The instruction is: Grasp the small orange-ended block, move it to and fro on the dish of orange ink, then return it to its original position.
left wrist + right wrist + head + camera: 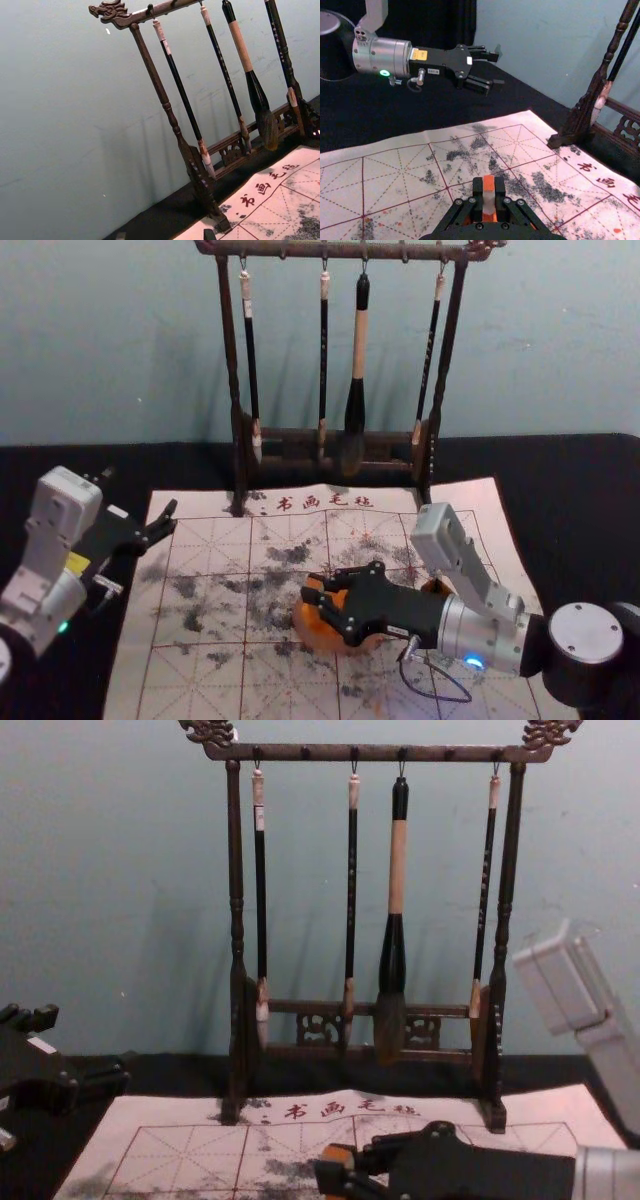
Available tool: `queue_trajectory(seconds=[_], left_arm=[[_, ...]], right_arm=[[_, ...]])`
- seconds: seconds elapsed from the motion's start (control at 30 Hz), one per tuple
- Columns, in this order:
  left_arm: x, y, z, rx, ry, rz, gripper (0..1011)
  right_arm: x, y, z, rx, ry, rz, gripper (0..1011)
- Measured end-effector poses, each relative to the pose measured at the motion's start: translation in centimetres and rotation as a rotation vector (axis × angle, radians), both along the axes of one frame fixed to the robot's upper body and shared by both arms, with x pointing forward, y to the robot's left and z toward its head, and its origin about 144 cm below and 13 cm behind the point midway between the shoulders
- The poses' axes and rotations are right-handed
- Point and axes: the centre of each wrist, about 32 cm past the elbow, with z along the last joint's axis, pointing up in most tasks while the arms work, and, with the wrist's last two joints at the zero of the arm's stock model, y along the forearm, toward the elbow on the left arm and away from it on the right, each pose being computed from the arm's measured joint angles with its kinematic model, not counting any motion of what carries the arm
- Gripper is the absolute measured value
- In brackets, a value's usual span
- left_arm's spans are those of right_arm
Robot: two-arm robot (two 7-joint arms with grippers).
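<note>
Right gripper [489,183] is clamped on the orange-ended block [489,202], seemingly upright over the ink dish [322,638], contact unclear, so likely stroke sideways next (left gripper [172,517] idle, wide, well left of dish).

- the small block [489,202], pale with an orange end, is being gripped at the dish [312,634]; whether it is touching is hard to tell
- the dish, round and orange, is sitting partly hidden on the lined sheet [205,682]
</note>
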Motion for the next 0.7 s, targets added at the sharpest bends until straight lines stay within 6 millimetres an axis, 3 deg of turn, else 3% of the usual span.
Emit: queue_trajectory(seconds=[0.7], left_arm=[[0.00,0.00,0.00,0.000,0.000,0.000,1001]], right_arm=[[1.07,0.07,-0.02,-0.008,-0.007,-0.047,80]])
